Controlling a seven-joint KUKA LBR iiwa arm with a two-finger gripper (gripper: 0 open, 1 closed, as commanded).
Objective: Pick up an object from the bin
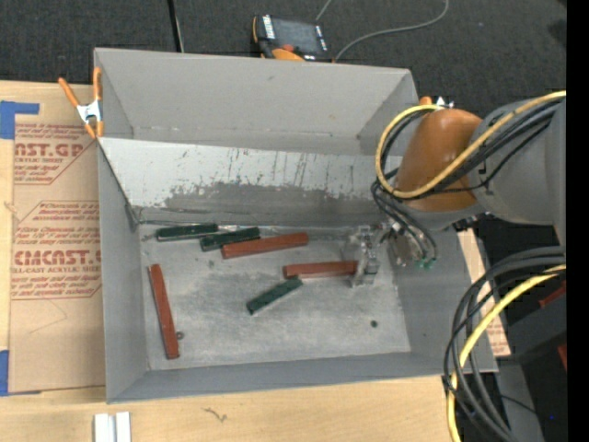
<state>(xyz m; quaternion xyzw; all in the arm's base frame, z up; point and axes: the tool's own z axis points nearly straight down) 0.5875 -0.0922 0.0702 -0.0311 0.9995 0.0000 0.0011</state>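
Observation:
My gripper [365,267] is low in the bin at its right side, fingers pointing down at the right end of a short red-brown bar [318,270] that lies flat on the floor. The fingers seem to straddle that end, but I cannot make out whether they grip it. A dark green stick [273,295] lies slanted just below and left of the bar. A longer red-brown bar [264,245] lies above it, near the back wall.
Two dark green sticks [187,233] [227,239] lie along the back wall at left. A long red-brown bar [164,310] runs along the left wall. The arm with its orange cover and cables comes in over the right rim.

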